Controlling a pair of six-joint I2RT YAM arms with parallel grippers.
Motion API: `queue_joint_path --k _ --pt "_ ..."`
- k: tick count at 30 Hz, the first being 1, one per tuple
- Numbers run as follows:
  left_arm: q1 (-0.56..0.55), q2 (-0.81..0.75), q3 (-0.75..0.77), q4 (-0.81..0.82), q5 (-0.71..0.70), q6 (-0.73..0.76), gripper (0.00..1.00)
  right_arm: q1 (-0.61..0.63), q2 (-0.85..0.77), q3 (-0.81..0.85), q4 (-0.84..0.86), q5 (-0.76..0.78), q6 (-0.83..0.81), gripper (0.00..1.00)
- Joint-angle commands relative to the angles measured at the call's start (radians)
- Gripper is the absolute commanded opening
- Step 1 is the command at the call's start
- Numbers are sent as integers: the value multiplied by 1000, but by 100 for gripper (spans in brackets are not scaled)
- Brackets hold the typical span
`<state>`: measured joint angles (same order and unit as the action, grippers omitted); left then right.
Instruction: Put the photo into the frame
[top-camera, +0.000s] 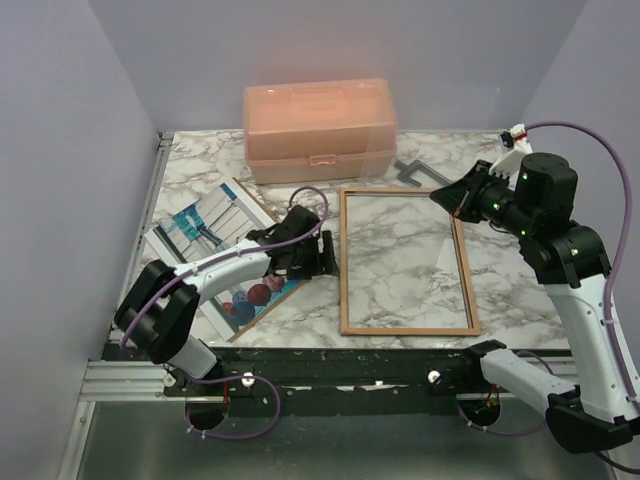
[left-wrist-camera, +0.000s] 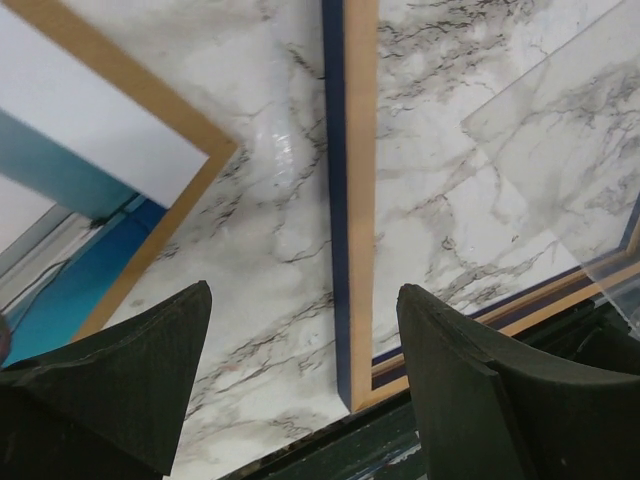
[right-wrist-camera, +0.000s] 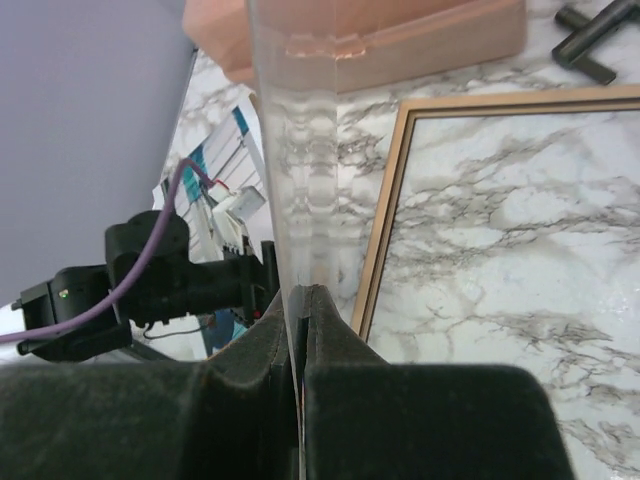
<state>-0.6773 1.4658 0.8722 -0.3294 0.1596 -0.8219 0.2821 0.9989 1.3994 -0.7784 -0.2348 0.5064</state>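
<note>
The frame (top-camera: 405, 328) lies flat at the table's middle, tan wood back up. Its left rail, navy on the side, shows in the left wrist view (left-wrist-camera: 350, 200) and the right wrist view (right-wrist-camera: 385, 200). The photo (top-camera: 210, 222) lies face up on a brown backing board (top-camera: 262, 208) left of the frame, partly under my left arm. It also shows in the left wrist view (left-wrist-camera: 70, 140). My left gripper (top-camera: 312, 257) (left-wrist-camera: 305, 292) is open and empty, low between photo and frame. My right gripper (top-camera: 442, 196) (right-wrist-camera: 300, 292) is shut on a clear pane (right-wrist-camera: 300, 150), held edge-up above the frame's right side.
A peach plastic box (top-camera: 318, 128) stands at the back, behind the frame. A dark grey bracket-like piece (top-camera: 410, 172) lies right of it. The clear pane hangs over the frame in the left wrist view (left-wrist-camera: 570, 150). The table's front edge (top-camera: 350, 355) is close to the frame.
</note>
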Motion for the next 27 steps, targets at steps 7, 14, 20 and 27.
queue_joint_path --k 7,14,20,27 --pt "-162 297 338 -273 -207 -19 74 0 -34 62 -67 199 -27 1" --pt "-203 430 448 -380 -269 -20 64 0 -20 72 -107 285 -35 1" --pt "-205 430 428 -348 -251 -20 39 0 -13 50 -101 279 -37 1" --pt "-205 400 386 -325 -242 -51 2 0 -4 2 -80 247 -39 1"
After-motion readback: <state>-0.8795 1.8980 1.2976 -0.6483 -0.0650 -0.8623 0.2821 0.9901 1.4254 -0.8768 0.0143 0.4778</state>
